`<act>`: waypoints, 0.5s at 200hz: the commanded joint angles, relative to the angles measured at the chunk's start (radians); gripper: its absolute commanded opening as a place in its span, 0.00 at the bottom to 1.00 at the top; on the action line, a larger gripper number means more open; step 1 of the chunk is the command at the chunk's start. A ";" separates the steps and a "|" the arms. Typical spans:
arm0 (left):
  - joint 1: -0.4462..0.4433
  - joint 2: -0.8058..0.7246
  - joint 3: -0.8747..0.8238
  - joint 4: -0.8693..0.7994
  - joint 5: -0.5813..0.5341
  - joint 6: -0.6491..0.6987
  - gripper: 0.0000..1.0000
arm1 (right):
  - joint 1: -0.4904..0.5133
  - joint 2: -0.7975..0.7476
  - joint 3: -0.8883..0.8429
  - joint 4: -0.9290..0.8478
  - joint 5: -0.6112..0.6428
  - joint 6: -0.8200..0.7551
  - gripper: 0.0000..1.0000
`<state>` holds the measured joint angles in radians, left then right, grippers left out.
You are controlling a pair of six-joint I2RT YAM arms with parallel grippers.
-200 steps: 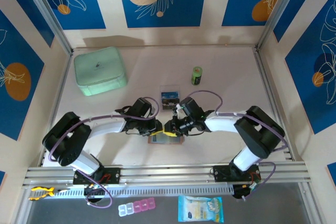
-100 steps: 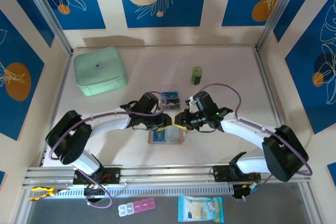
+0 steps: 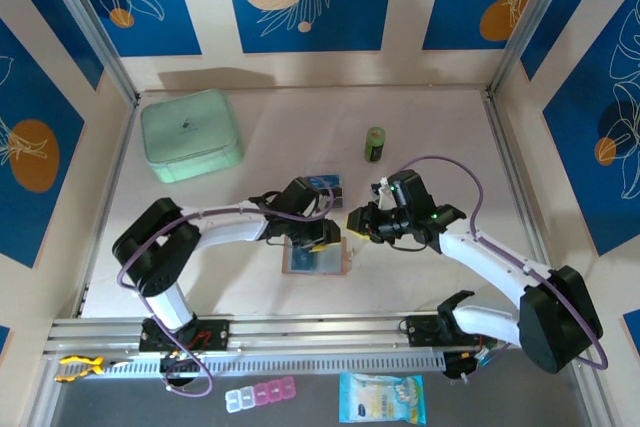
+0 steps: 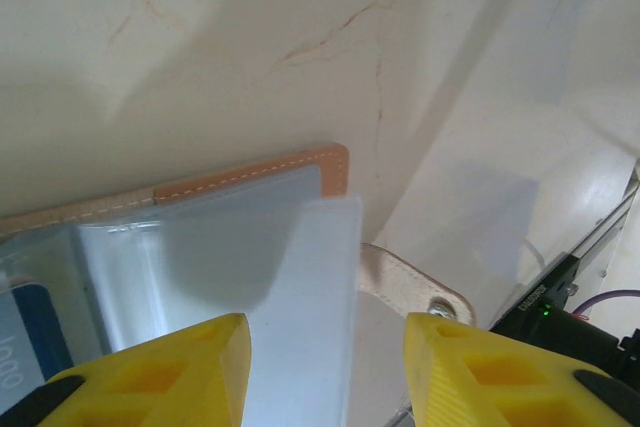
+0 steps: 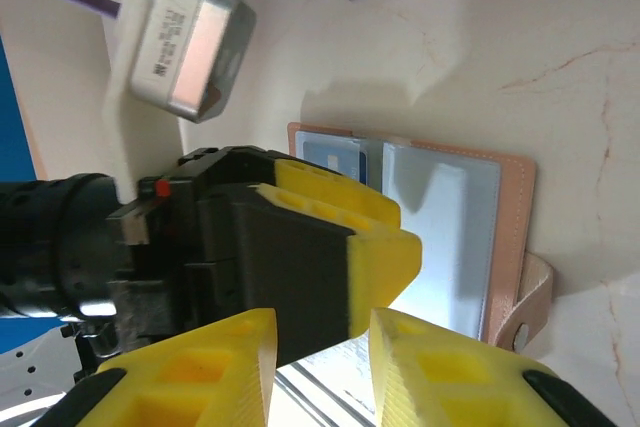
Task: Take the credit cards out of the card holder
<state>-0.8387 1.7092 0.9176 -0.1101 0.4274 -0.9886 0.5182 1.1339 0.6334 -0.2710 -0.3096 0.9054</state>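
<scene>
The tan card holder (image 3: 316,259) lies open on the table, its clear pockets up. A blue card (image 5: 335,155) sits in its left pocket, also showing as a blue card edge (image 4: 28,332). The holder's stitched corner (image 4: 318,162) and snap tab (image 4: 415,287) are just ahead of my left gripper (image 4: 328,367), which is open and straddles a clear pocket sleeve. From above, the left gripper (image 3: 327,237) hovers over the holder's far edge. My right gripper (image 3: 356,222) is open, just right of the holder. More cards (image 3: 325,185) lie behind the holder.
A mint-green case (image 3: 190,134) stands at the back left and a small green cylinder (image 3: 375,143) at the back right. A pill box (image 3: 260,395) and a packet (image 3: 381,398) lie below the rail. Side walls close in the table.
The right gripper has drawn back to the right, off the holder. The left gripper slid right along the holder's far edge. The holder now lies mostly uncovered and open.
</scene>
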 commanded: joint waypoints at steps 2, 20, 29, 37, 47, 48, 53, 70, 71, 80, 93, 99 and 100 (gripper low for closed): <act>-0.012 0.028 0.025 0.015 0.020 0.001 0.45 | -0.004 -0.022 -0.013 -0.036 -0.003 -0.011 0.32; -0.012 0.048 0.021 0.025 0.026 -0.001 0.46 | -0.005 -0.024 -0.016 -0.034 -0.003 -0.011 0.32; -0.013 0.055 0.019 0.030 0.027 -0.003 0.46 | -0.006 -0.023 -0.017 -0.034 -0.004 -0.010 0.32; -0.013 0.061 0.017 0.032 0.028 -0.002 0.46 | -0.006 -0.023 -0.017 -0.035 -0.005 -0.010 0.32; -0.013 0.062 0.014 0.031 0.027 -0.003 0.46 | -0.006 -0.022 -0.016 -0.033 -0.005 -0.010 0.32; -0.013 0.062 0.014 0.031 0.027 -0.002 0.46 | -0.006 -0.022 -0.016 -0.033 -0.006 -0.010 0.32; -0.013 0.063 0.013 0.030 0.026 -0.003 0.46 | -0.006 -0.023 -0.017 -0.032 -0.006 -0.009 0.32; -0.013 0.057 0.012 0.027 0.026 -0.002 0.46 | -0.006 -0.020 -0.017 -0.030 -0.008 -0.008 0.32; -0.013 0.056 0.012 0.026 0.026 0.000 0.46 | -0.006 -0.020 -0.017 -0.030 -0.008 -0.008 0.32; -0.012 0.048 0.016 0.019 0.022 0.004 0.46 | -0.005 -0.020 -0.015 -0.028 -0.009 -0.007 0.32; -0.007 0.030 0.018 0.004 0.011 0.014 0.46 | -0.004 -0.016 -0.015 -0.024 -0.014 -0.006 0.32; -0.006 0.018 0.021 -0.004 0.006 0.019 0.46 | -0.004 -0.012 -0.014 -0.020 -0.015 -0.004 0.32; -0.005 0.016 0.020 -0.005 0.006 0.019 0.46 | -0.003 -0.012 -0.015 -0.019 -0.015 -0.004 0.32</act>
<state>-0.8410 1.7596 0.9176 -0.0891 0.4374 -0.9894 0.5163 1.1286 0.6262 -0.2829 -0.3103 0.9054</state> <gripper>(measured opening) 0.457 0.322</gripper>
